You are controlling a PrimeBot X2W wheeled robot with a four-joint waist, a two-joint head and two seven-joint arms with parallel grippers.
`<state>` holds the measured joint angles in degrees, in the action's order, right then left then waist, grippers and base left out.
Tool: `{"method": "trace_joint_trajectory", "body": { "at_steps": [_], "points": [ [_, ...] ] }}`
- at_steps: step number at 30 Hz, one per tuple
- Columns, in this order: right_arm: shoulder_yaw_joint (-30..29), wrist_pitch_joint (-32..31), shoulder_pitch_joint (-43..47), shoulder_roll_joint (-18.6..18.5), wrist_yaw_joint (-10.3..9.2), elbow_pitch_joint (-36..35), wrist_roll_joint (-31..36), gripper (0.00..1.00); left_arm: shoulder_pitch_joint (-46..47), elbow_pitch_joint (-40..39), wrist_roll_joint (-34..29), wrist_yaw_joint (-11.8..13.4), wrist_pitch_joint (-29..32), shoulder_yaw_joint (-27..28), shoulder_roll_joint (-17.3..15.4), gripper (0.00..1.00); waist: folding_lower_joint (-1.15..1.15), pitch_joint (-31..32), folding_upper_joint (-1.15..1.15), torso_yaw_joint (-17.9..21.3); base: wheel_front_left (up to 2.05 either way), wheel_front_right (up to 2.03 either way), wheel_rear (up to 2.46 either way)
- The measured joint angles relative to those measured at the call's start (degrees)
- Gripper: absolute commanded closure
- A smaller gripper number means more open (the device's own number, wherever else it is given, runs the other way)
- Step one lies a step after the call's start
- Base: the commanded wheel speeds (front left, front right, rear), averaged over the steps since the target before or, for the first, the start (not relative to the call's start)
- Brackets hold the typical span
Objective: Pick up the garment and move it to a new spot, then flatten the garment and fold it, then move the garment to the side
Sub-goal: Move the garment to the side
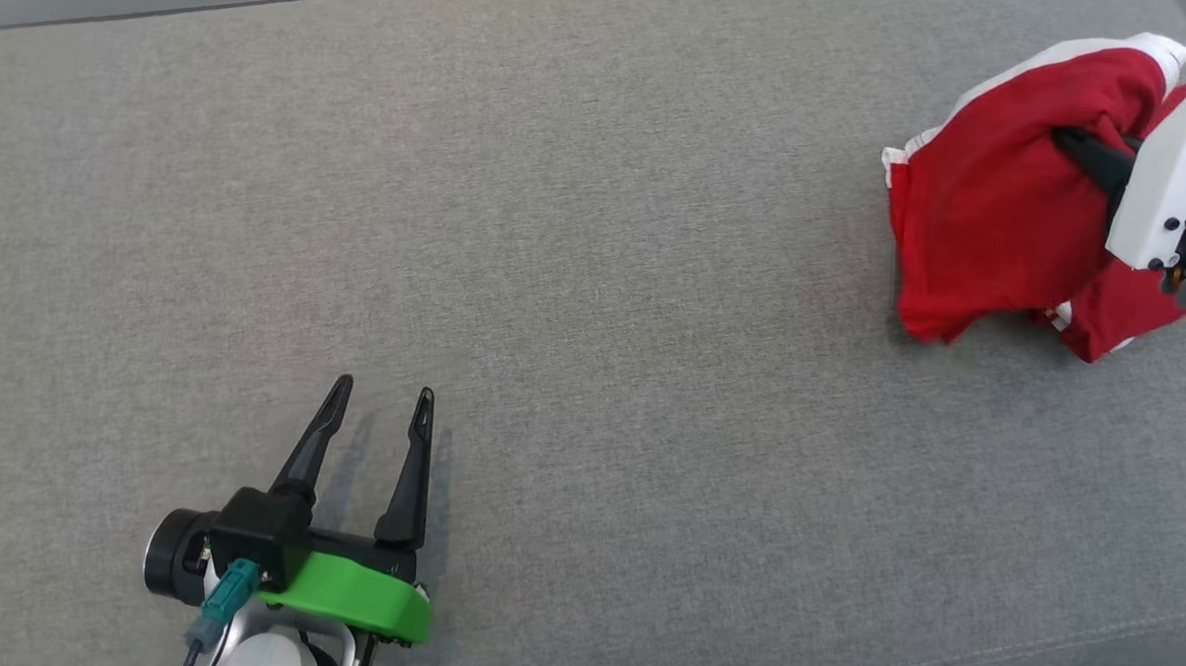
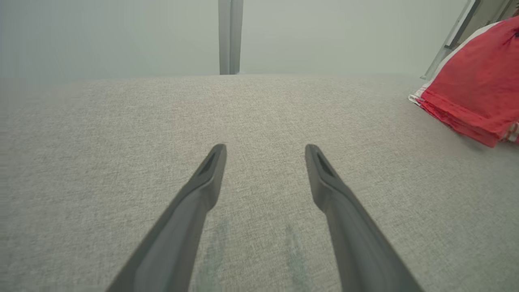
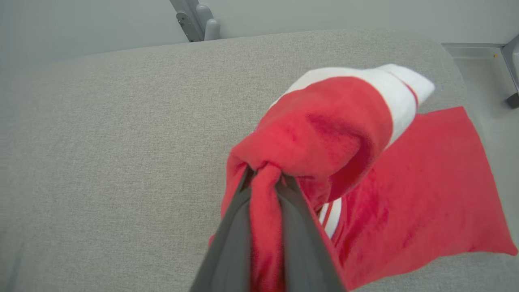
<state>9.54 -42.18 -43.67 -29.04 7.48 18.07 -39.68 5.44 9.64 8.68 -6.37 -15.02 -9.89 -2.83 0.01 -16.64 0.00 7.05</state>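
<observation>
While the right gripper (image 1: 1070,144) is pressed together on a bunched fold of the red fleece garment with white bands (image 1: 989,210), the rest of the cloth hangs and spreads beneath it at the far right of the grey fabric-covered table (image 1: 596,273). From the right wrist view, the two dark fingers of that gripper (image 3: 263,172) pinch a ridge of red cloth between them, and the garment (image 3: 324,121) bulges up around their tips, with a white band curling over the top. A flatter red part lies on the table just to the right of the bunch, near the table's rounded edge.

Well apart from it, the left gripper (image 1: 383,391) sits low at the near left, its fingers spread wide with nothing between them and only bare grey weave under them. A bright green bracket (image 1: 361,593) wraps its wrist. In the left wrist view the spread gripper (image 2: 265,148) points across the table, and the garment (image 2: 478,93) shows at the right edge, its stitched hem facing this way.
</observation>
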Motion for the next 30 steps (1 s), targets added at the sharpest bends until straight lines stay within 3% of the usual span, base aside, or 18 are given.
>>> {"method": "trace_joint_trajectory", "body": {
  "at_steps": [9, 18, 25, 30],
  "points": [
    [2.19, -8.6, -3.48, -1.69, 0.0, -3.81, -3.36, 1.0, 0.05, 0.02, 1.6, 0.6, 0.0, -0.47, 0.0, 0.0, 0.0, -0.45, 0.0, -4.96, 0.0, 0.0, 0.0],
    [-2.25, -17.46, -1.35, -8.69, 0.0, -4.81, -4.47, 1.0, 0.0, -0.11, 1.94, 1.15, 0.0, -0.67, 0.0, 0.0, 0.0, -1.4, 0.0, -6.36, 0.0, 0.0, 0.0],
    [-6.69, -17.96, 0.3, -11.93, 0.0, -4.01, -0.3, 1.0, 1.29, 0.35, 1.21, 0.74, 0.0, -0.66, 0.0, 0.0, 0.0, -2.9, 0.0, -5.64, 0.0, 0.0, 0.0],
    [-6.57, -14.37, 2.32, -15.1, 0.01, -2.22, 4.97, 1.0, 2.31, 1.07, 0.8, 0.24, -0.01, -0.6, 0.0, 0.0, 0.0, -3.82, 0.0, -5.33, 0.0, 0.0, 0.0]
  ]
}}
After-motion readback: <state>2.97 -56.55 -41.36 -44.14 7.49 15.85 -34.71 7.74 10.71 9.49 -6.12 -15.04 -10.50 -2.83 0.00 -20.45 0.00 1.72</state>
